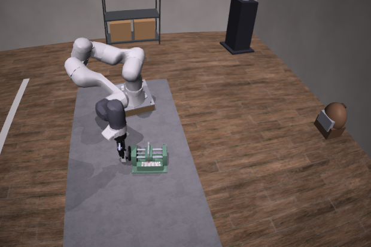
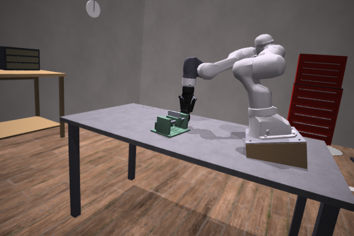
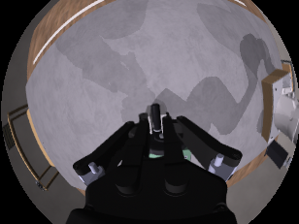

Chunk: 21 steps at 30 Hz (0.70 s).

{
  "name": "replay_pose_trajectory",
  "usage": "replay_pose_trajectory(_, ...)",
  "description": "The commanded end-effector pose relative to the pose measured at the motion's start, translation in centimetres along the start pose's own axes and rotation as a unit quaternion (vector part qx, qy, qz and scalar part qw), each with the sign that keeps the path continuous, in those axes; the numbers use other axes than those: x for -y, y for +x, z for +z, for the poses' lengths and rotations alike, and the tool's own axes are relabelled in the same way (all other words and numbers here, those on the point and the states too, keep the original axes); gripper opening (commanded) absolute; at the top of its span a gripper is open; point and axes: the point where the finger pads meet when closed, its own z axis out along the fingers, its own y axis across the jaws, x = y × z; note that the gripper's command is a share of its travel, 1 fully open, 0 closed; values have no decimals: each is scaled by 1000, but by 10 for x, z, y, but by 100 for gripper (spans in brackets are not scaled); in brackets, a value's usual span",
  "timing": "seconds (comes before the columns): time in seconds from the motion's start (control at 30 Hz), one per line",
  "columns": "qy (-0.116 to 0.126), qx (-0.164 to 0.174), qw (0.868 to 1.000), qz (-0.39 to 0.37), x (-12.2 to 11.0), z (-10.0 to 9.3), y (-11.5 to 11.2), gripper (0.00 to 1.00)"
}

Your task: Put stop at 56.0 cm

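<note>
A green fixture [image 1: 164, 155] [image 2: 163, 126] stands on the grey table. Its stop [image 1: 148, 149], a green block with a pale upright plate, sits on silver rods near the middle, between the two end walls. A white scale [image 1: 155, 164] runs along the front, with a small red mark near its middle; the numbers are too small to read. The black handwheel [image 1: 129, 153] is on the fixture's left end in the top view. My gripper [image 1: 122, 159] [image 3: 155, 111] points down beside the wheel, shut on its black handle [image 3: 155, 112]. In the exterior view, the fingers partly hide the wheel.
The grey table [image 1: 134, 210] [image 2: 217, 147] carries the fixture and the arm's base [image 1: 139, 109] [image 2: 276, 152], which stands behind the fixture in the top view. Shelves, a red cabinet [image 2: 314, 98] and a wooden bench [image 2: 43, 73] stand away from the table.
</note>
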Motion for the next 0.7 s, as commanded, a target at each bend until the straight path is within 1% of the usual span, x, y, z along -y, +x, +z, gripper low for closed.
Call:
replay_pose_trajectory(0.0,2,1,1000,0,7,-3,0,4)
replay_pose_trajectory(0.17,2,1,1000,0,11,-7,0,4)
replay_pose_trajectory(0.37,2,1,1000,0,17,-16,0,4)
replay_pose_trajectory(0.67,2,1,1000,0,19,-28,0,4)
